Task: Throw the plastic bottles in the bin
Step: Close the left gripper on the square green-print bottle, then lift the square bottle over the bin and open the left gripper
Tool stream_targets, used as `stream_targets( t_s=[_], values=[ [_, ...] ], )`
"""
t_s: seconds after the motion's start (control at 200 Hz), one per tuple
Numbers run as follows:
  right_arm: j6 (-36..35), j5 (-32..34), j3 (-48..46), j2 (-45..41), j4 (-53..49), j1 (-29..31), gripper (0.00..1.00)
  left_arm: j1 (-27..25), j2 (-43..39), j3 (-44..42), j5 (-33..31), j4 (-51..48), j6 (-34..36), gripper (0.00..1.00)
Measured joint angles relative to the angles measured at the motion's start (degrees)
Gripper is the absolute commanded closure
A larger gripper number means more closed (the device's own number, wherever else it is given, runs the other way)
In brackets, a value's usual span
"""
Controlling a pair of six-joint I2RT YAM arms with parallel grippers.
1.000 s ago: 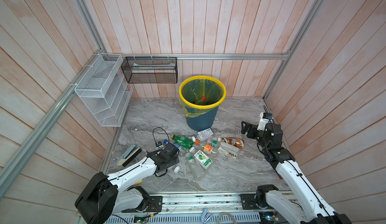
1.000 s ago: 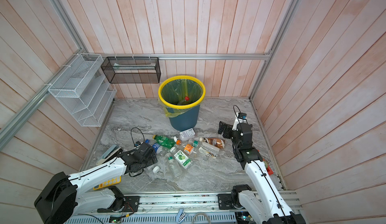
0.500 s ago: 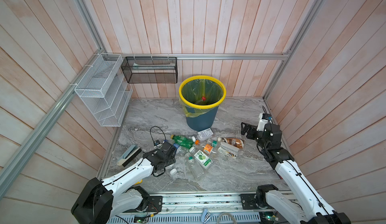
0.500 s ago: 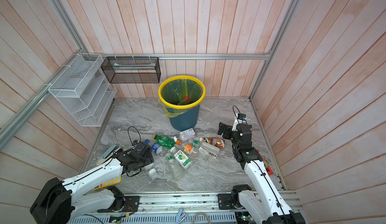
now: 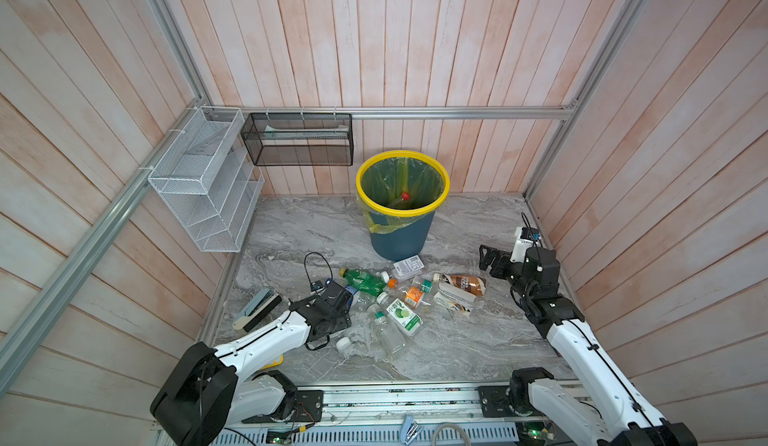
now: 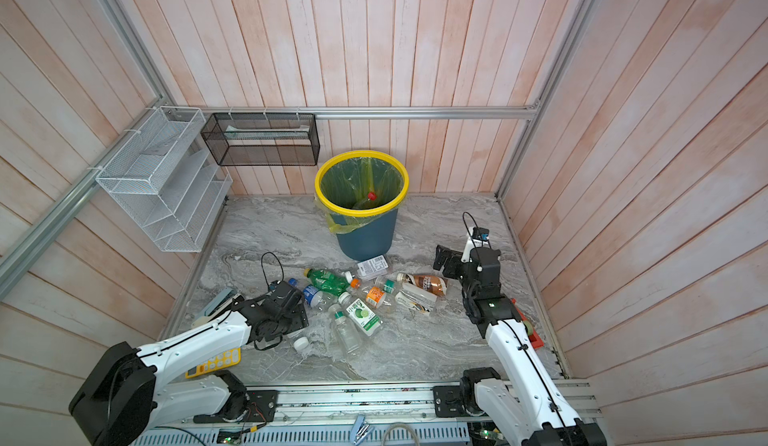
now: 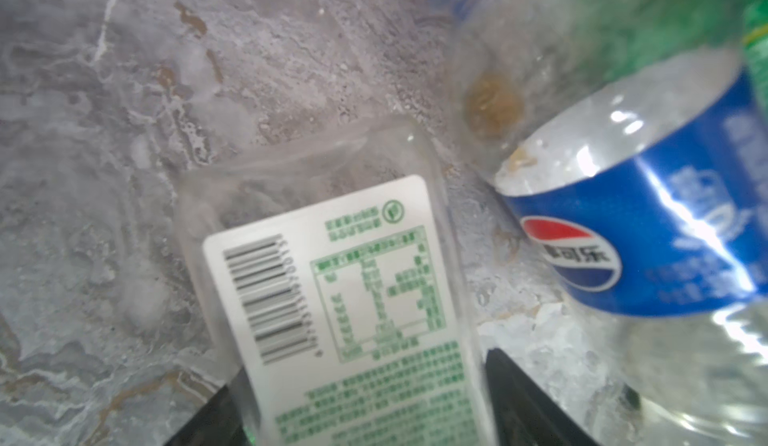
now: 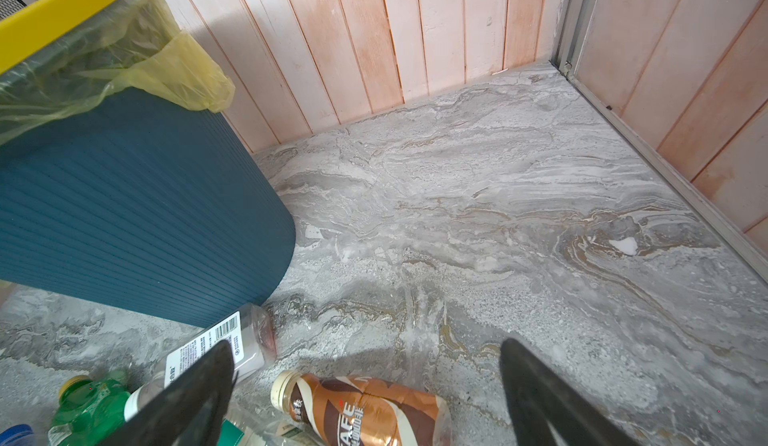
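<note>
In both top views the round dark blue-teal bin with a yellow rim stands at the upper middle of the grey marble floor, close to the back wall. A red-capped bottle lies inside its yellow-green liner. Other plastic bottles lie scattered just below the bin at centre frame, among them a green bottle and a brown coffee bottle. At the cluster's left edge, the left gripper sets its black fingers against both sides of a clear flat-sided bottle with a white, green-printed label, gripping it, just beside a blue-labelled cola bottle. At centre right, the right gripper hangs near the brown coffee bottle, jaws spread wide and empty.
</note>
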Motion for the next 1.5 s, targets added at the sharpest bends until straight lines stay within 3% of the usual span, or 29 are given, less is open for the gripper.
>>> stream_targets(
  t_s=[0.15, 0.33, 0.495, 0.625, 0.765, 0.92, 1.035, 1.155, 1.22, 1.3, 1.37, 1.5],
  values=[
    [0.0, 0.0, 0.0, -0.5, 0.0, -0.1, 0.01, 0.0, -2.3, 0.0, -0.1, -0.5, 0.4, 0.45],
    [0.0, 0.0, 0.0, -0.9, 0.0, -0.1, 0.01, 0.0, -10.8, 0.8, -2.9, -4.2, -0.5, 0.48],
    [0.2, 0.6, -0.9, -2.0, 0.0, -0.1, 0.01, 0.0, -18.8, 9.2, -10.1, -11.3, -0.2, 0.48],
    [0.5, 1.1, -2.0, -3.7, 0.2, -0.2, 0.01, 0.0, -23.1, 20.7, -18.0, -11.6, 5.7, 0.5],
    [1.0, 1.2, -3.2, -5.8, 0.5, -0.2, 0.01, 0.1, -23.0, 31.7, -23.3, -2.5, 17.6, 0.5],
    [1.3, 1.2, -3.7, -7.4, 0.2, -0.2, 0.01, 0.2, -15.3, 40.1, -22.1, 11.4, 29.9, 0.48],
    [1.3, 1.2, -3.7, -8.3, -0.3, -0.3, 0.01, 0.2, -2.9, 49.0, -15.7, 16.8, 35.4, 0.41],
    [1.2, 1.2, -3.6, -8.9, -1.2, -0.3, 0.01, 0.2, 14.7, 64.9, -7.1, 13.7, 38.6, 0.27],
    [1.0, 1.2, -3.4, -9.3, -2.1, -0.4, 0.01, 0.2, 24.4, 75.2, -3.2, 9.0, 39.3, 0.11],
    [0.8, 1.2, -3.2, -10.1, -3.4, -0.4, 0.01, 0.0, 33.3, 84.8, -1.1, 3.5, 39.5, 0.0],
    [0.7, 1.4, -3.1, -11.2, -4.3, -0.4, 0.01, -0.1, 34.9, 85.4, -0.4, 1.4, 39.7, 0.0],
    [0.7, 1.6, -3.1, -12.5, -5.3, -0.4, 0.01, -1.2, 27.3, 74.7, -0.6, 5.5, 40.5, 0.0]
  ],
)
